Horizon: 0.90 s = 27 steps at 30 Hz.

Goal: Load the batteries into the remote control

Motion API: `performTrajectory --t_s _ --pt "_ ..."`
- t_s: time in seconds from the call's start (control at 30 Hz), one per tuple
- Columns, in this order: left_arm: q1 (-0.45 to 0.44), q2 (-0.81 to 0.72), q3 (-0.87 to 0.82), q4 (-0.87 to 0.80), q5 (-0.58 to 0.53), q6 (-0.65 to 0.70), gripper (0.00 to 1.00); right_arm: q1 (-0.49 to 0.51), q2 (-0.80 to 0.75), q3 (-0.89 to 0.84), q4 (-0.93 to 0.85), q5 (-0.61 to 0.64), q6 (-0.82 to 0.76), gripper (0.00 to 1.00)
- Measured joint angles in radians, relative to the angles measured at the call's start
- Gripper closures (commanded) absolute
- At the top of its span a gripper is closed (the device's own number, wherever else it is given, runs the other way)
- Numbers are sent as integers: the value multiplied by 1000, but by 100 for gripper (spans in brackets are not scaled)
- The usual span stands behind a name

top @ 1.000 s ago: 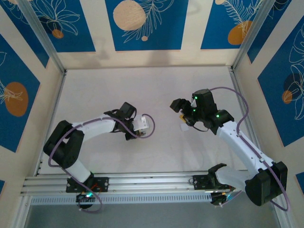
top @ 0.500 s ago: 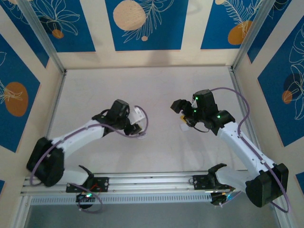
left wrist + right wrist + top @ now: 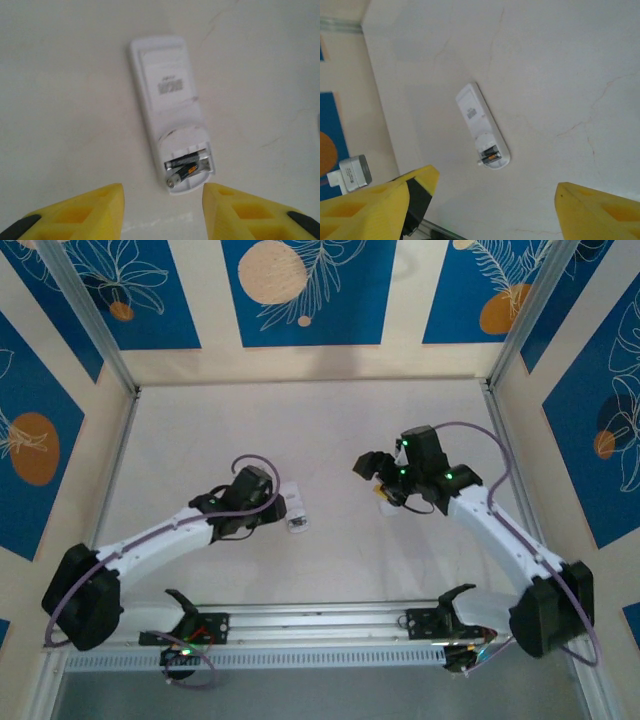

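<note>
The white remote control (image 3: 170, 115) lies face down on the table with the battery bay at its near end uncovered. Two dark batteries (image 3: 187, 167) sit in the bay; the nearer one is tilted and its silver end pokes out at the side. My left gripper (image 3: 162, 215) is open just short of that end, its yellow fingers (image 3: 90, 212) apart from the remote. In the top view the left gripper (image 3: 277, 506) hovers at the remote (image 3: 293, 502). My right gripper (image 3: 490, 210) is wide open with nothing in it, high above the remote (image 3: 482, 125); the top view places this gripper (image 3: 376, 485) to the remote's right.
Patterned blue and cream walls (image 3: 310, 290) close in the table on three sides. An aluminium rail (image 3: 310, 622) runs along the near edge between the arm bases. The pale tabletop (image 3: 320, 420) behind both grippers is bare.
The left arm has stretched out higher above the table and its jaws have opened; the remote now lies free before them. The right gripper has barely moved.
</note>
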Motion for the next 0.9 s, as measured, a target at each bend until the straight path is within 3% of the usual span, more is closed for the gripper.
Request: performTrajectory --t_s 0.27,0.43,0.6,0.9 --pt "-10 60 -4 37 17 -109 57 87 524 216 132 -153 -204 39" --pt "-11 60 -11 57 20 -117 58 159 770 384 167 -160 -253 42" --pt "-11 60 -20 62 19 -124 60 206 874 467 152 -126 -275 48" --pt "-11 42 -42 68 20 -127 64 253 893 513 81 0 -316 63"
